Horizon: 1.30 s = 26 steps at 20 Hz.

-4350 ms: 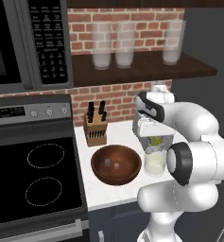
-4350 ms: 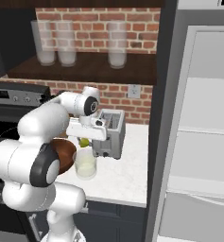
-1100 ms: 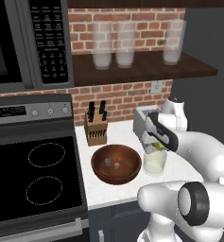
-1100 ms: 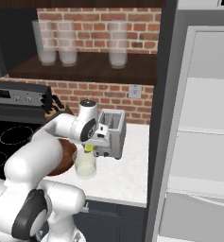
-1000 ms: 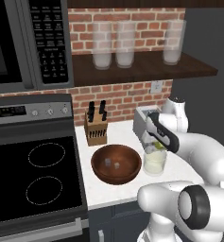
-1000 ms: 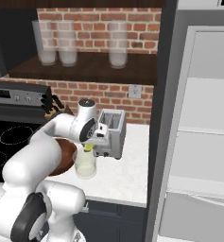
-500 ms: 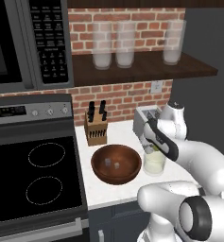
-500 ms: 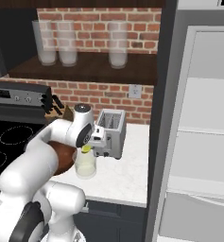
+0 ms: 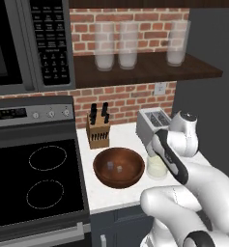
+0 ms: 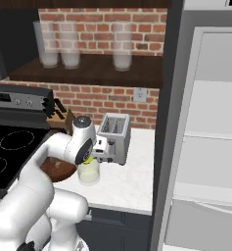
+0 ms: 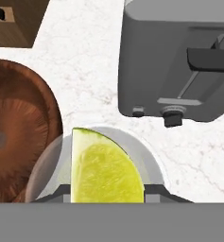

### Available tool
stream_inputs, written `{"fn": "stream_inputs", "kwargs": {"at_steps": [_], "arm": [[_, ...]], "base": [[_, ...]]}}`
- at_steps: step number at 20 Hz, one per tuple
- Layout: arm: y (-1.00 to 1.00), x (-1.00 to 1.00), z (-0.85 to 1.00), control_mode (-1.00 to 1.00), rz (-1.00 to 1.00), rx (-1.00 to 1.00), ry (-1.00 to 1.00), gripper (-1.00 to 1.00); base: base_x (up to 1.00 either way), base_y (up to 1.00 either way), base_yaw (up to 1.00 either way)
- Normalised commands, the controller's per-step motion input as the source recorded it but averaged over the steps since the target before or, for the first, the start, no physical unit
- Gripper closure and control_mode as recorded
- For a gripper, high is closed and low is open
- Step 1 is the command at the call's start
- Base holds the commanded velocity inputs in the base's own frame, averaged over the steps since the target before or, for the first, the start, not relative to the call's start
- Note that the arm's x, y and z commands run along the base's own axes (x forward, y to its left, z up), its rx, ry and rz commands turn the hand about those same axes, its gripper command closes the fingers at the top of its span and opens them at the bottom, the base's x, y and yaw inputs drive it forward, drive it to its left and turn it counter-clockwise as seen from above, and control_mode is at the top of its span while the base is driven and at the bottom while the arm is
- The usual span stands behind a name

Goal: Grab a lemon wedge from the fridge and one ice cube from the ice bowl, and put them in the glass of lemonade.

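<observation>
Lemon wedge point(image 11: 104, 171) between the fingers; ice bowl point(image 11: 19, 127) cropped.

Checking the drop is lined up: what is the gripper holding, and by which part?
The gripper holds the lemon wedge, pinched by its lower end between the fingertips, directly above the glass of lemonade.

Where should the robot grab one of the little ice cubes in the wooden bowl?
Across two flat opposite sides, coming straight down from above. The ice cube lies low in the ice bowl, whose raised rim blocks a sideways reach; a second cube lies close beside it, so pinch carefully.
</observation>
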Motion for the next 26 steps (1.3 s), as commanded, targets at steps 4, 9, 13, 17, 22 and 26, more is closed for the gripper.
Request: {"fn": "stream_inputs", "kwargs": {"at_steps": [4,9,13,17,22,26], "arm": [[0.1,-0.02,0.02,-1.0,0.0,0.0,-0.02,1.0],[0.05,0.0,-0.16,-1.0,0.0,0.0,0.0,1.0],[0.0,0.0,-0.12,-1.0,0.0,0.0,0.0,1.0],[0.0,0.0,0.0,-1.0,0.0,0.0,0.0,1.0],[0.0,0.0,0.0,-1.0,0.0,0.0,0.0,-1.0],[0.0,0.0,0.0,-1.0,0.0,0.0,0.0,-1.0]], "base": [[0.0,0.0,0.0],[0.0,0.0,0.0],[0.0,0.0,0.0],[0.0,0.0,0.0],[0.0,0.0,0.0],[0.0,0.0,0.0]]}}
